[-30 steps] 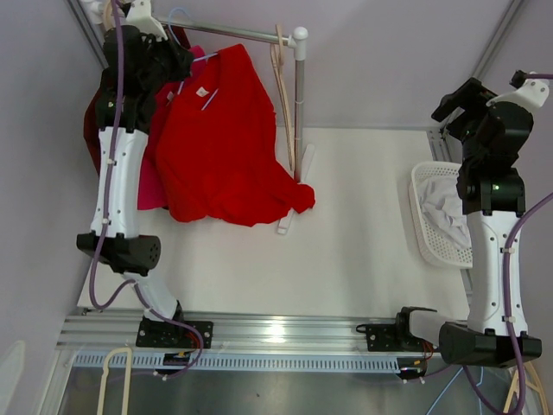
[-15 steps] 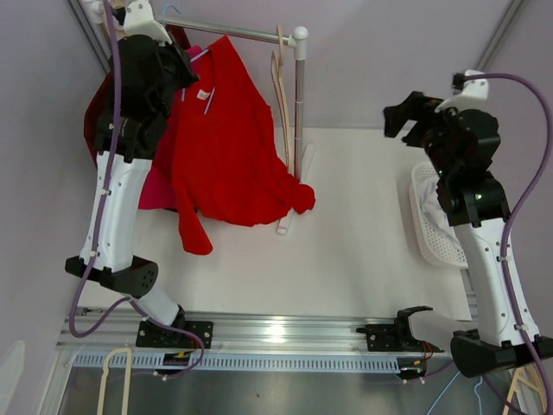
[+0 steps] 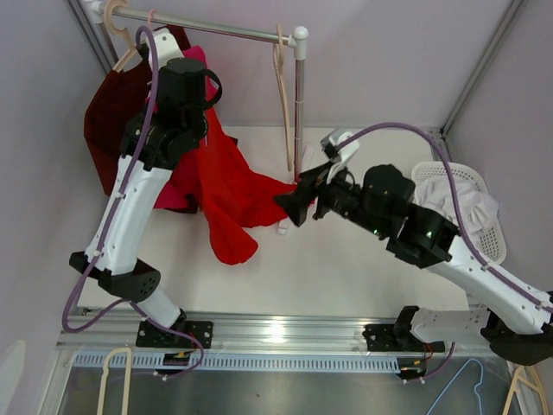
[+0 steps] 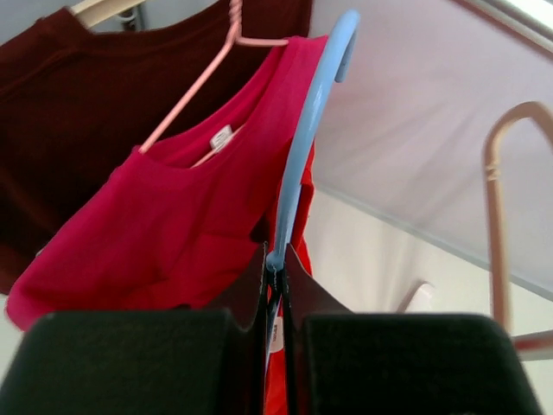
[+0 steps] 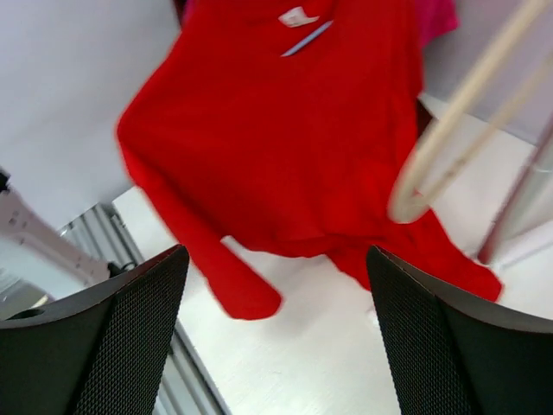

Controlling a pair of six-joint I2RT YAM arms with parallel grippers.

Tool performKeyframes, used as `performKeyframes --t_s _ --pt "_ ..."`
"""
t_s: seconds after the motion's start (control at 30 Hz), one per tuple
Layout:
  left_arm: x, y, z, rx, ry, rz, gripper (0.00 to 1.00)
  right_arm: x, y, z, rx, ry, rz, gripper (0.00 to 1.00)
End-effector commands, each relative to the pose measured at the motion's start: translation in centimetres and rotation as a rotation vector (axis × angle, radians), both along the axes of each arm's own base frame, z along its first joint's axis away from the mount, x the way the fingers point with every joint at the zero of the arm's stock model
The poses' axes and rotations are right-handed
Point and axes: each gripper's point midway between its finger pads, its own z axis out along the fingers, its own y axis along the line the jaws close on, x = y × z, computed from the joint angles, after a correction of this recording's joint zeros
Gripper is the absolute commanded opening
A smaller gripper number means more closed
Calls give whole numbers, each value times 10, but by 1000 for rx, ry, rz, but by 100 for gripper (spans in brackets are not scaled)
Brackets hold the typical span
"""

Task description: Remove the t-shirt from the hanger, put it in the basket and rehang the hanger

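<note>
Left tool (image 4: 275, 275) is closed narrow on the neck of the blue hanger (image 4: 302, 147), pinching it just below the hook. The hook stands free against the back wall, below and in front of the rail (image 3: 216, 28). The red t-shirt (image 3: 229, 186) is on this hanger: in the right wrist view its collar label and a strip of blue hanger show in the neck opening. The cloth hangs down from the left tool, and its lower part spreads over the worktop (image 3: 363, 268). One sleeve lies toward the near edge and the hem reaches toward the foot of the post (image 3: 300, 104). Right tool (image 3: 292, 206) has its jaws wide with nothing between them. It is high over the worktop, pointed at the t-shirt, close to the hem by the post. Whether it touches the cloth cannot be told from above; in its own wrist view the t-shirt lies ahead of the fingers (image 5: 112, 337), not between them. Behind the blue hanger, a pink shirt (image 4: 164, 233) hangs on a pink hanger (image 4: 194, 91), and behind that a maroon shirt (image 3: 108, 121), both at the left end of the rail. A bare wooden hanger (image 3: 282, 95) hangs at the right end, beside the post. A basket (image 3: 429, 171) holding white cloth (image 3: 462, 203) sits at the right edge of the worktop, well apart from the t-shirt.
</note>
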Motion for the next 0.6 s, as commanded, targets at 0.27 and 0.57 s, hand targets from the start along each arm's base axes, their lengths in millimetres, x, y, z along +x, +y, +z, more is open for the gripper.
performKeyframes --t_s 0.27,0.57 --pt "-37 19 3 -36 -6 114 0 -78 94 -31 -26 -125 197 89" --pt "-47 13 0 -38 9 90 1 -70 136 -63 -30 -158 111 88"
